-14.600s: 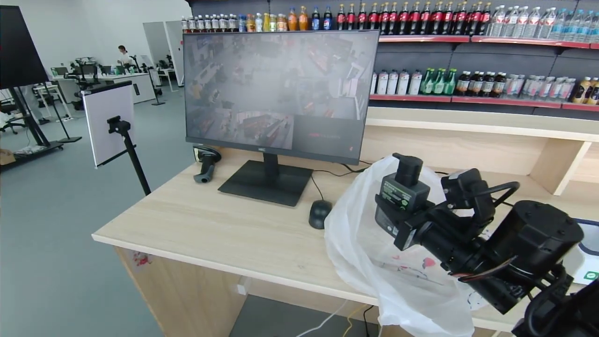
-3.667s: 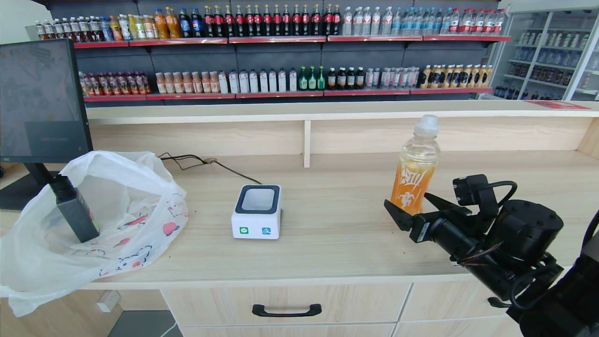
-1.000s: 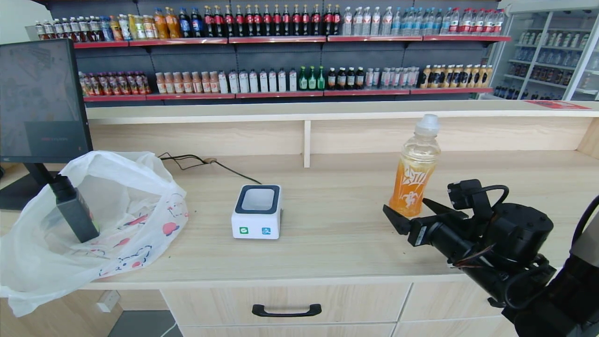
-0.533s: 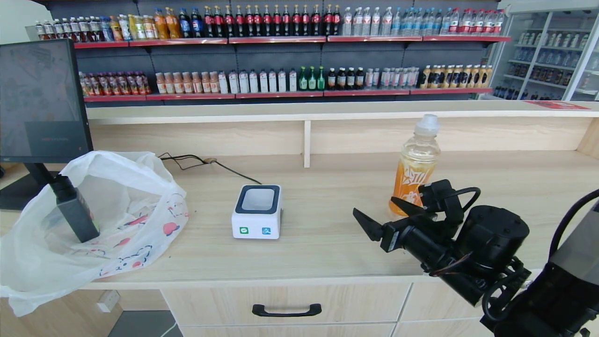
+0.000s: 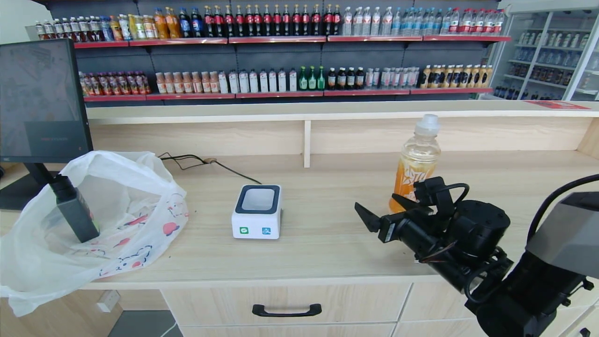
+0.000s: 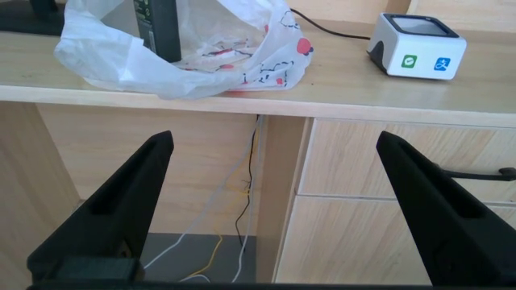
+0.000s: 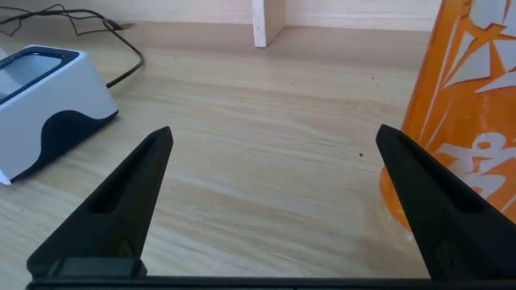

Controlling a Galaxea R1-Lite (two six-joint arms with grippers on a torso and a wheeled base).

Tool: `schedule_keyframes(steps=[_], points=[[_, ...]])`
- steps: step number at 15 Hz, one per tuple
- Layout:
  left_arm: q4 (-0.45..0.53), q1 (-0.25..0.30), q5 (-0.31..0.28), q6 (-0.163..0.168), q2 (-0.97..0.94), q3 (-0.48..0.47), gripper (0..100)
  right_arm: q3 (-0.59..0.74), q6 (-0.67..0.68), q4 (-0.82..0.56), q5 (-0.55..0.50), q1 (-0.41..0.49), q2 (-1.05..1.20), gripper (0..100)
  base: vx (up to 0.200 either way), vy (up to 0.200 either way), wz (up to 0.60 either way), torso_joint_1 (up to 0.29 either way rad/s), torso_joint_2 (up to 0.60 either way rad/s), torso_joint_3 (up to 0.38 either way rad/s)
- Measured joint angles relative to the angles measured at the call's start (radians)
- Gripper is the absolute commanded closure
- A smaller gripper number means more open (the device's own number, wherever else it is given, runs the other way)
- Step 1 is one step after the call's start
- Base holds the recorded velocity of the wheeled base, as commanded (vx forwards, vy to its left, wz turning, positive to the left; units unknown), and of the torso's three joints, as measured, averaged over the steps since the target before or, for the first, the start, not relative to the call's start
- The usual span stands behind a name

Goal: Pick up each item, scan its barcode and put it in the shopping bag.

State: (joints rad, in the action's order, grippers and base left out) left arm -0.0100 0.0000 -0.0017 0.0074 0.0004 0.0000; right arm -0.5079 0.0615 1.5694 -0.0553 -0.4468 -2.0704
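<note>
An orange drink bottle [image 5: 416,159] with a white cap stands upright on the wooden counter [image 5: 327,238], right of centre. My right gripper [image 5: 381,209] is open and empty, low over the counter just left of the bottle's base. In the right wrist view the bottle [image 7: 463,105] stands beside one finger, outside the gap of the right gripper [image 7: 274,137]. The white scanner box [image 5: 257,211] sits mid-counter. A white shopping bag [image 5: 131,206] lies at the left with a dark boxy item [image 5: 75,213] upright inside. My left gripper [image 6: 274,143] is open, just above counter height, facing the bag [image 6: 242,64].
A monitor [image 5: 42,98] stands behind the bag. A black cable [image 5: 206,164] runs along the back of the counter. A raised wooden ledge [image 5: 327,112] borders the far side, with drink shelves beyond. A drawer handle [image 5: 286,310] sits under the front edge.
My right gripper has shifted left, from around the bottle's base to a spot beside it, still open. The bottle, scanner and bag have not moved. The head view turned right since the oldest frame.
</note>
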Motion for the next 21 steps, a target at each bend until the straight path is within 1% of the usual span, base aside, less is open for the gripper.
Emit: schedule_keyframes(steps=[5, 11, 21], points=[[-0.001, 0.000, 0.000, 0.002, 0.000, 0.000, 0, 0.021, 0.000, 0.000, -0.001, 0.055, 0.003, 0, 0.000, 0.000, 0.00, 0.000, 0.00, 0.000], [0.001, 0.000, 0.000, 0.002, 0.000, 0.000, 0, 0.048, 0.000, 0.000, 0.000, 0.063, 0.023, 0, 0.000, 0.000, 0.00, 0.000, 0.00, 0.000], [0.002, 0.000, -0.001, 0.002, 0.000, 0.000, 0, 0.068, 0.000, 0.000, 0.000, 0.121, 0.039, 0, 0.000, 0.000, 0.00, 0.000, 0.00, 0.000]])
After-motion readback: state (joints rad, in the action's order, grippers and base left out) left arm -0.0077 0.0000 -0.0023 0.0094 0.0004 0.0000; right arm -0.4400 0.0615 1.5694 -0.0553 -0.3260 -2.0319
